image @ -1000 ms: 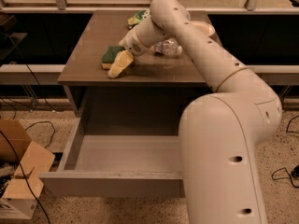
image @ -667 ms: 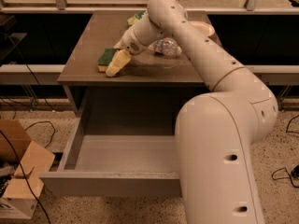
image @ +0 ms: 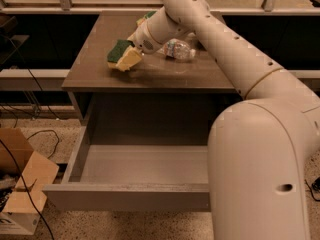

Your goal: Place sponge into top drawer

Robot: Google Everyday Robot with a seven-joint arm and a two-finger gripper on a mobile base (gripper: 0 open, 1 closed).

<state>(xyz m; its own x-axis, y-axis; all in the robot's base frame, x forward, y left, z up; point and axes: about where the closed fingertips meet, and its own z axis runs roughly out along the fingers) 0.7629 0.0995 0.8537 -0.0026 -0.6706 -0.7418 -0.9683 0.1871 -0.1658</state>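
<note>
The sponge (image: 122, 55), dark green over yellow foam, hangs tilted just above the left part of the tabletop (image: 100, 69). My gripper (image: 134, 50) is at the end of the white arm reaching in from the right and is shut on the sponge's right end. The top drawer (image: 127, 197) is pulled fully open below the table's front edge. Its grey floor (image: 145, 164) shows nothing in it. The sponge is over the table, behind the drawer opening.
A crumpled clear plastic bottle (image: 177, 49) lies on the table right of the gripper. A green snack bag (image: 145, 18) peeks out behind the arm. A cardboard box (image: 20, 189) and cables sit on the floor at the left. My white body fills the lower right.
The sponge has come up off the tabletop, held by the gripper, and has shifted slightly left.
</note>
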